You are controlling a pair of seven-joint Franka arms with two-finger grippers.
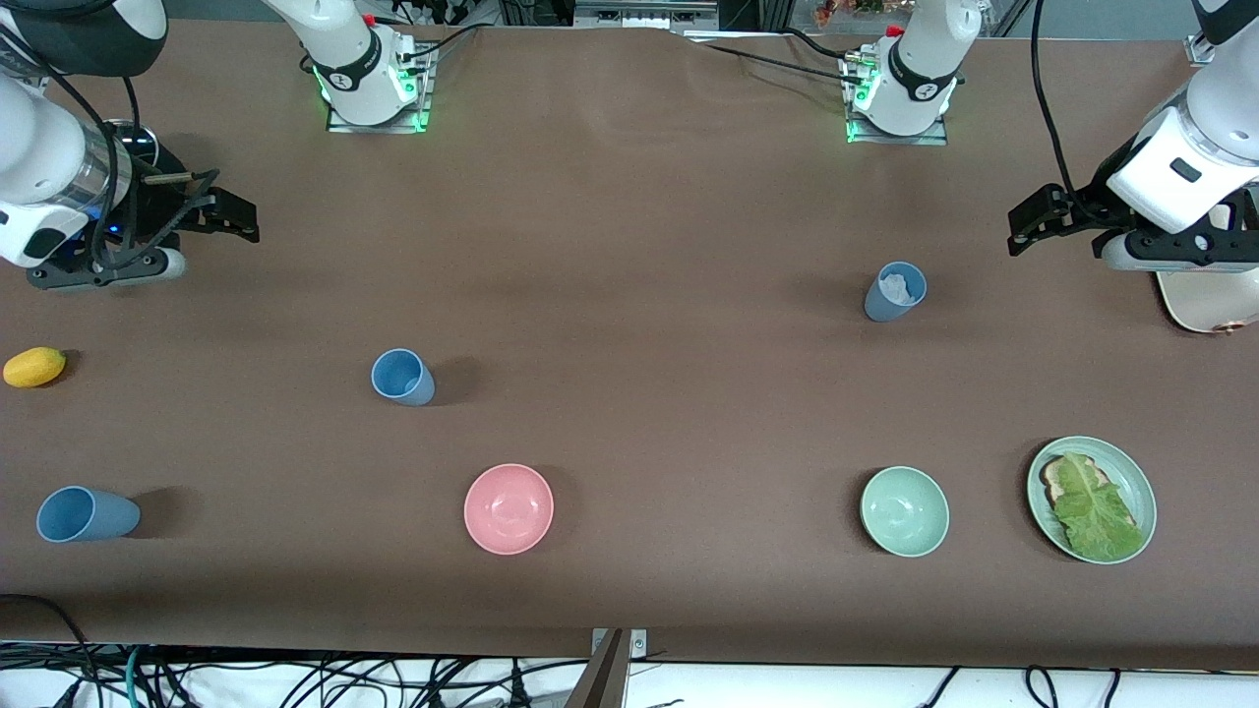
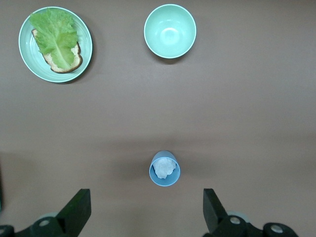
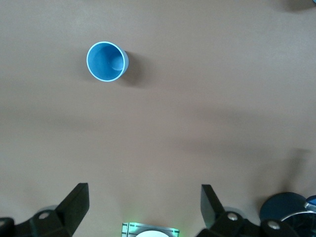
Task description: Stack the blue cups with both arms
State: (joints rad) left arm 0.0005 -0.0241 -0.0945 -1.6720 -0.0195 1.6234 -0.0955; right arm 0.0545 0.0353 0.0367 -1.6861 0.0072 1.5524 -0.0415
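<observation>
cup with white stuff (image 1: 895,291): upright, toward the left arm's end of the table, farther from the front camera than the pale green bowl (image 1: 905,511). something white and crumpled sits inside; cannot tell what.
middle cup (image 1: 402,377): upright and empty, toward the right arm's end, farther from the camera than the pink bowl (image 1: 509,508).
third cup (image 1: 87,514): upright, near the camera edge at the right arm's end.
left claw (image 1: 1023,228): wide, holding nothing, hanging over bare table near the left arm's end, well apart from the nearest cup.
right claw (image 1: 236,216): wide, holding nothing, over the table at the right arm's end. both arms wait.
handling, judged: matte plastic tumblers, probably light and stiff, not fragile; likely to tip or skate if nudged.
where to hold, judged: across the wall just below the rim, one finger inside and one outside, or squeezing the outer wall. the tapered side may slip upward out of a low squeeze.
caution: the filled cup suits the bottom of the stack.
other things: plate with bread and lettuce (image 1: 1092,499), yellow fruit (image 1: 34,367).
</observation>
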